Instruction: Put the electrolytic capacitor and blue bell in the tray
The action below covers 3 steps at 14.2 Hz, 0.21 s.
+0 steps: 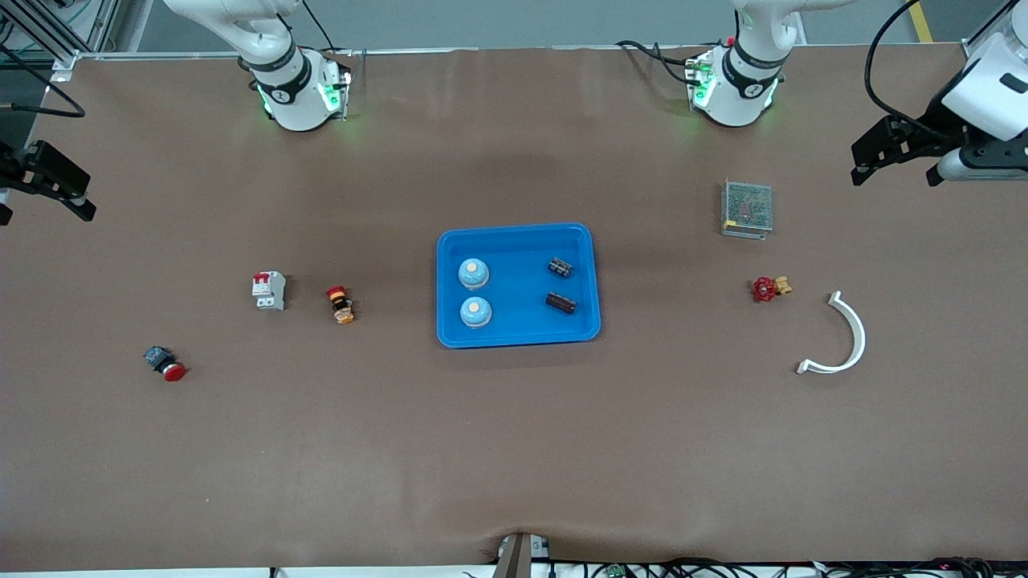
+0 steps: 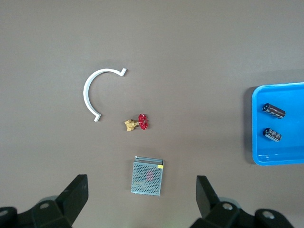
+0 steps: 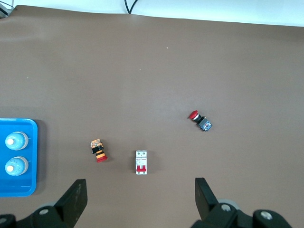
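The bright blue tray (image 1: 518, 325) lies at the table's middle. In it are two blue bells (image 1: 474, 274) (image 1: 475, 312) toward the right arm's end and two dark electrolytic capacitors (image 1: 560, 267) (image 1: 560, 303) toward the left arm's end. My left gripper (image 1: 897, 175) is open and empty, high over the left arm's end of the table. My right gripper (image 1: 44, 210) is open and empty over the right arm's end. The left wrist view shows the tray's rim (image 2: 254, 137) and both capacitors (image 2: 274, 110) (image 2: 272, 134). The right wrist view shows the tray (image 3: 28, 190) and both bells (image 3: 16, 140) (image 3: 15, 166).
Toward the left arm's end lie a metal mesh box (image 1: 747, 209), a red-handled brass valve (image 1: 769, 288) and a white curved clip (image 1: 843, 337). Toward the right arm's end lie a white circuit breaker (image 1: 269, 291), an orange and black switch (image 1: 340, 305) and a red push button (image 1: 165, 364).
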Tool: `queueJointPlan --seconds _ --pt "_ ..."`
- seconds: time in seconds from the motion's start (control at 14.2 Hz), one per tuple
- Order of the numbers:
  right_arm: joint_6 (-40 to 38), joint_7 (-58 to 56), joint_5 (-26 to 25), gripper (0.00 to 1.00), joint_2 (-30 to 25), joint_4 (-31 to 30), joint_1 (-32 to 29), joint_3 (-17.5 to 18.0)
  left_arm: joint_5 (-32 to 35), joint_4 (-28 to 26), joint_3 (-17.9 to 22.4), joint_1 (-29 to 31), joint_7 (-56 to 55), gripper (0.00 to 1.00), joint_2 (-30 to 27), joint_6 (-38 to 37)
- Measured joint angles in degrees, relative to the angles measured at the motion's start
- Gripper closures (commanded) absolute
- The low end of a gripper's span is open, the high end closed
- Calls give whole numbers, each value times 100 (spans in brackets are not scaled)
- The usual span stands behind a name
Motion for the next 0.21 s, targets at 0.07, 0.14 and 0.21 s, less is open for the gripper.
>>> queueJointPlan --seconds 0.07,0.14,0.21 --pt "5 1 0 0 0 1 2 0 0 13 2 0 0 0 0 -25" --pt "-8 2 1 0 -1 3 17 2 0 20 1 0 0 0 0 -56" --pt "-64 4 2 0 -2 11 62 4 0 21 1 0 0 0 2 -85"
